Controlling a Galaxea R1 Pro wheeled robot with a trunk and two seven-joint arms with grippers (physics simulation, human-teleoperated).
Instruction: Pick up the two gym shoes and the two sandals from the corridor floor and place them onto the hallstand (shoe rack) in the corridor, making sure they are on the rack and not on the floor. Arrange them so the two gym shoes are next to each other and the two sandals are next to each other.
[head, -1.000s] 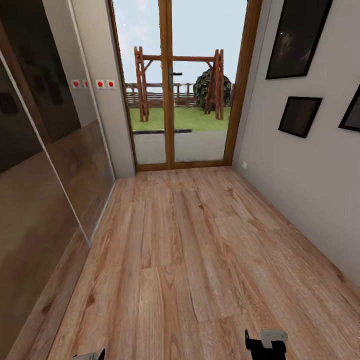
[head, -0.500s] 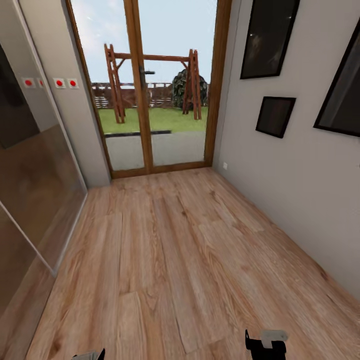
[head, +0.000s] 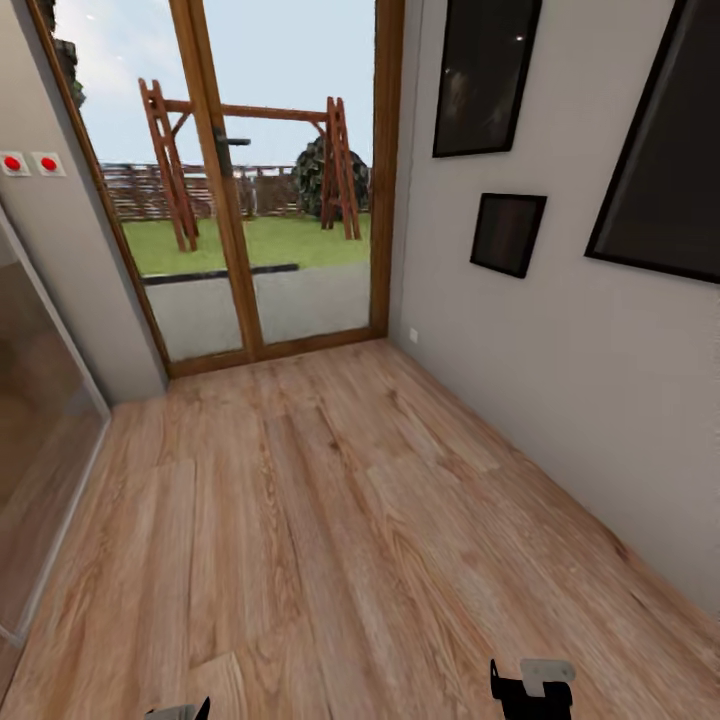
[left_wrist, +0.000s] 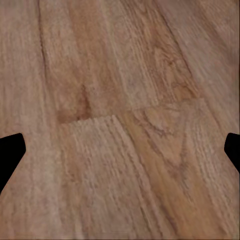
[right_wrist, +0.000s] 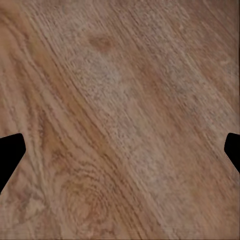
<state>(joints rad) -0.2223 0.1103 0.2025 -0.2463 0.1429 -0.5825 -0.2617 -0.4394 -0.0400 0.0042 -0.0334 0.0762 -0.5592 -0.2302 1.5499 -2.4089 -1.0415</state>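
Since the earlier frames the whole head view has swung to the right: the camera has turned, so the glazed door now sits toward the left of the picture and more of the right-hand wall shows, while the things themselves have not shifted.

Of the task's things, the corridor floor (head: 330, 520) is what can be seen, light brown wood planks with plain grain and knots, running from the robot up to the door. Its boards lie bare in the head view.

Low in the head view the left gripper (head: 178, 712) shows as a small dark and pale tip at the picture's lower edge, and the right gripper (head: 531, 688) as a black body with a pale grey block on top, both above the planks. In the left wrist view the two dark fingertips (left_wrist: 11, 152) stand far apart at the picture's edges with plank joints between them, so those jaws are spread and hold nothing. In the right wrist view the fingertips (right_wrist: 11, 155) stand just as wide over a knotty board, jaws spread and empty too.

Farther out, the wood-framed glass door (head: 225, 190) looks onto a lawn with a wooden swing frame (head: 250, 160) and a fence. Two white switch plates with red dots (head: 30, 163) sit on the wall left of the door, above a glossy panel (head: 40, 440). On the grey right-hand wall (head: 560, 400) hang three dark framed pictures (head: 508, 233).
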